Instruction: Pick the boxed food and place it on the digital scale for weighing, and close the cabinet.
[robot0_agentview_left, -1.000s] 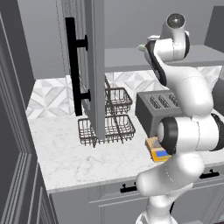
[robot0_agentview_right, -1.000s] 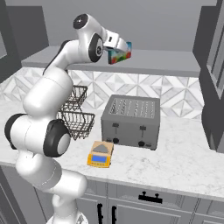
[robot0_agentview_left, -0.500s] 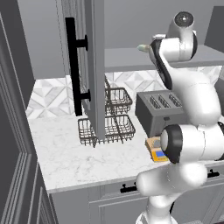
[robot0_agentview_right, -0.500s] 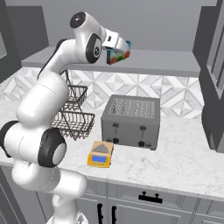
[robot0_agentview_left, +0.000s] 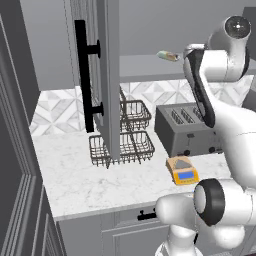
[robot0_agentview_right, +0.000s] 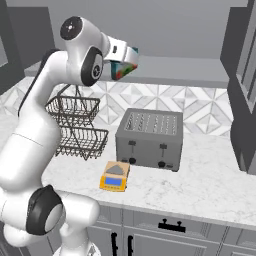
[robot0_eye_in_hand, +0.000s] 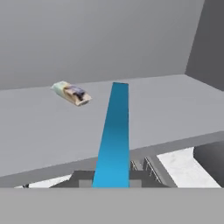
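Note:
The boxed food (robot0_agentview_right: 119, 71), a flat blue box with red and green marks, sits between the fingers of my gripper (robot0_agentview_right: 125, 62), which is shut on it, in the air in front of the cabinet shelf (robot0_agentview_right: 175, 67). In the hand view the box (robot0_eye_in_hand: 114, 135) runs edge-on as a blue strip from the gripper (robot0_eye_in_hand: 112, 179) over the shelf's front edge. The orange-tan digital scale (robot0_agentview_right: 114, 176) (robot0_agentview_left: 183, 170) lies on the counter in front of the toaster, well below the box. The grey cabinet door (robot0_agentview_left: 102, 80) with its long black bar handle stands open.
A pale green-and-tan wrapped item (robot0_eye_in_hand: 71, 93) (robot0_agentview_left: 167, 56) lies on the shelf. A grey four-slot toaster (robot0_agentview_right: 149, 138) (robot0_agentview_left: 187, 129) stands behind the scale. A two-tier wire rack (robot0_agentview_right: 77, 125) (robot0_agentview_left: 125, 135) sits to the left. Another tall dark door (robot0_agentview_right: 245, 85) stands at the right.
The jaws are still closed on the blue box. The hand has drawn back a little from the shelf with the box, shifting left and slightly lower in the right base view.

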